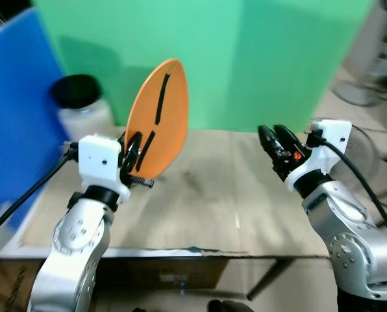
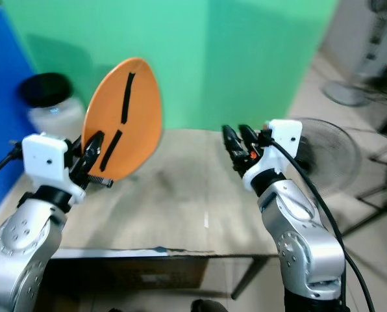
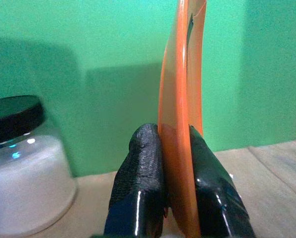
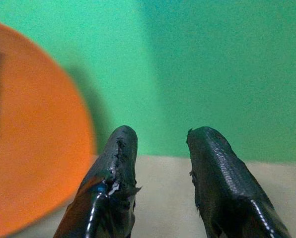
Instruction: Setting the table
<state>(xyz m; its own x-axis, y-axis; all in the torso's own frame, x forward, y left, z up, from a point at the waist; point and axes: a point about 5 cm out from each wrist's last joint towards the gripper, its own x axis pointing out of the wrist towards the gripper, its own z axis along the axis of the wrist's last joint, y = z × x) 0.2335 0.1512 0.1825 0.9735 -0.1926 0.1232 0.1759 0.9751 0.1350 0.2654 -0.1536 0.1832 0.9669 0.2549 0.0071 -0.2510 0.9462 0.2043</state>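
Observation:
An orange plate (image 1: 160, 117) with black tape strips stands on edge above the left part of the wooden table (image 1: 213, 195). My left gripper (image 1: 136, 151) is shut on the plate's lower rim; in the left wrist view its black fingers (image 3: 138, 193) pinch the orange plate (image 3: 178, 129) from both sides. My right gripper (image 1: 274, 140) hovers over the table's right part, open with nothing between its fingertips (image 4: 119, 148). The orange plate (image 4: 34, 148) lies off to its side, apart from it.
A white jar with a black lid (image 1: 80, 104) stands at the table's back left, close behind the plate. A green screen (image 1: 245, 58) backs the table and a blue panel (image 1: 15, 110) closes the left side. A fan (image 2: 326, 153) stands on the floor at the right.

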